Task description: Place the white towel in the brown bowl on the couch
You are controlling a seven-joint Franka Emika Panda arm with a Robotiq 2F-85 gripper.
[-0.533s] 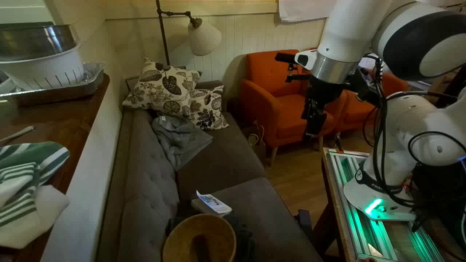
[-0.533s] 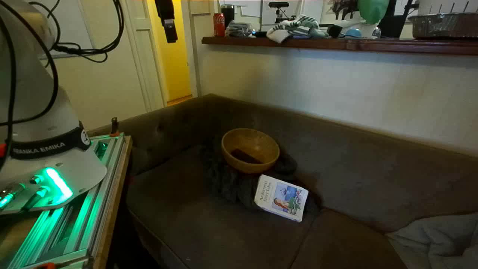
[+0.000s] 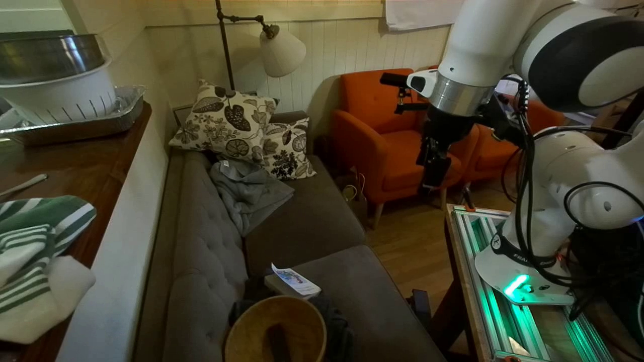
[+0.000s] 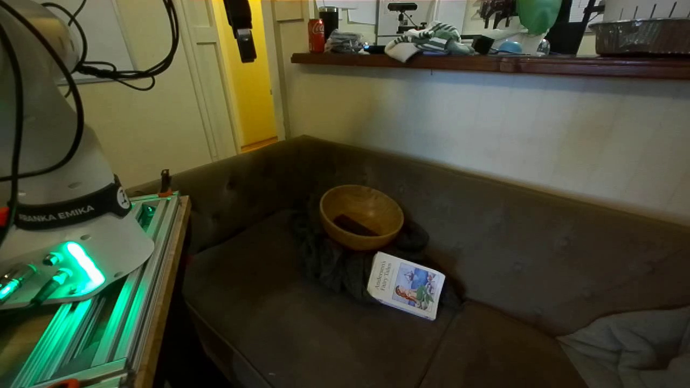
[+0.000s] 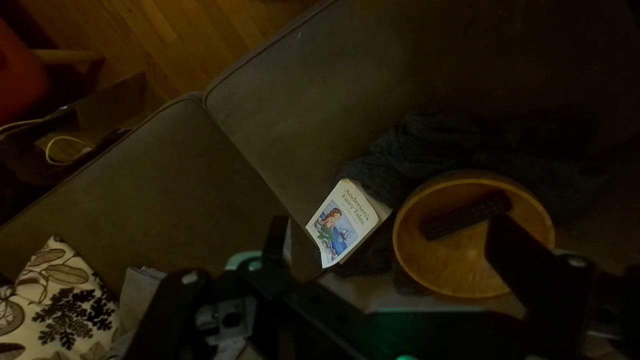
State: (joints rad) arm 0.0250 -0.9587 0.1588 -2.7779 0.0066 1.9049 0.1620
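Observation:
The brown bowl (image 3: 251,327) sits on the couch; it also shows in an exterior view (image 4: 372,202) and in the wrist view (image 5: 445,265). A dark remote (image 5: 465,215) lies inside it. A white cloth with green stripes (image 3: 30,291) lies crumpled on the wooden ledge; it also shows there in an exterior view (image 4: 426,40). No plain white towel shows. My gripper (image 3: 433,173) hangs high above the couch, pointing down. In the wrist view my gripper (image 5: 390,225) is open with nothing between its fingers; the bowl shows below, partly hidden by a finger.
A book (image 4: 407,284) lies beside the bowl on a dark cloth (image 4: 334,269). A grey blanket (image 3: 251,191) and patterned pillows (image 3: 231,120) lie farther along the couch (image 3: 322,216). The ledge (image 4: 566,67) runs behind the couch with a can (image 4: 317,35) and foil tray (image 4: 641,37).

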